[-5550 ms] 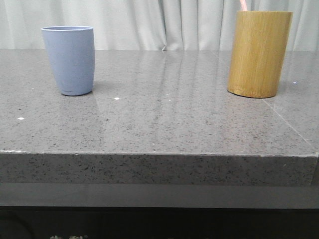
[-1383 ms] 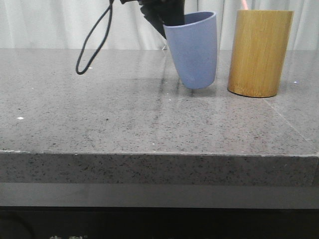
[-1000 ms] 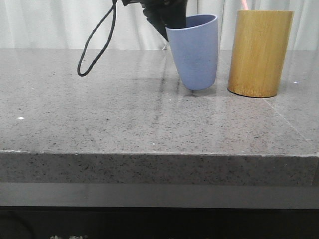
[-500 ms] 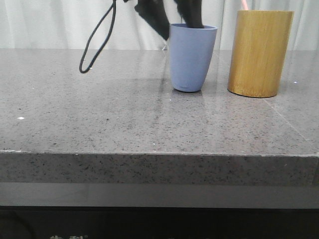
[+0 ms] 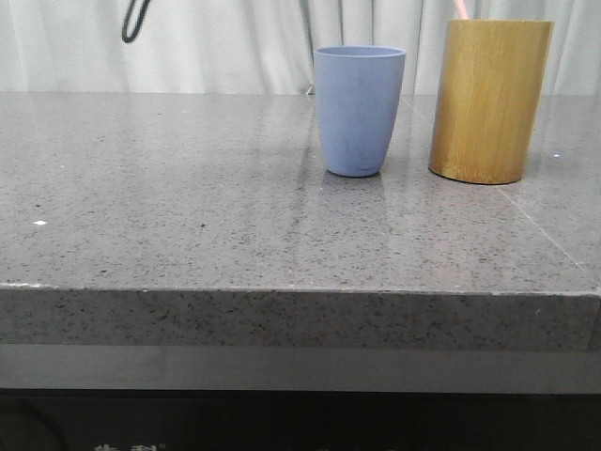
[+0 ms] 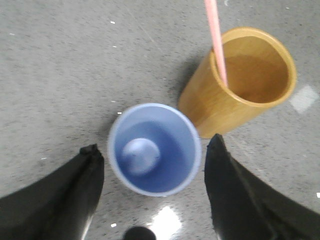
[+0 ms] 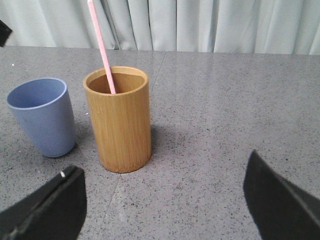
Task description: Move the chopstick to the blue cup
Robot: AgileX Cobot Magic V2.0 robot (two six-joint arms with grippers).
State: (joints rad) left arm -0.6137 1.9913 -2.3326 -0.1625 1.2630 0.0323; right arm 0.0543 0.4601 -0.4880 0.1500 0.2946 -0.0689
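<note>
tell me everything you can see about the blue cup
The blue cup is a matte periwinkle tumbler with no handle, tapering to a narrower base. It stands upright on the grey speckled countertop, close beside the bamboo holder on the robot's left of it, with a narrow gap between them. From above it is empty, its round floor bare. The left end effector hangs open above it, fingers apart on either side, touching nothing.

The blue cup [image 5: 360, 110] is standing upright and empty on the desk [image 5: 188, 216]. The pink chopstick [image 7: 101, 47] is leaning inside the bamboo cylinder [image 7: 119, 119] just beside it.
</note>
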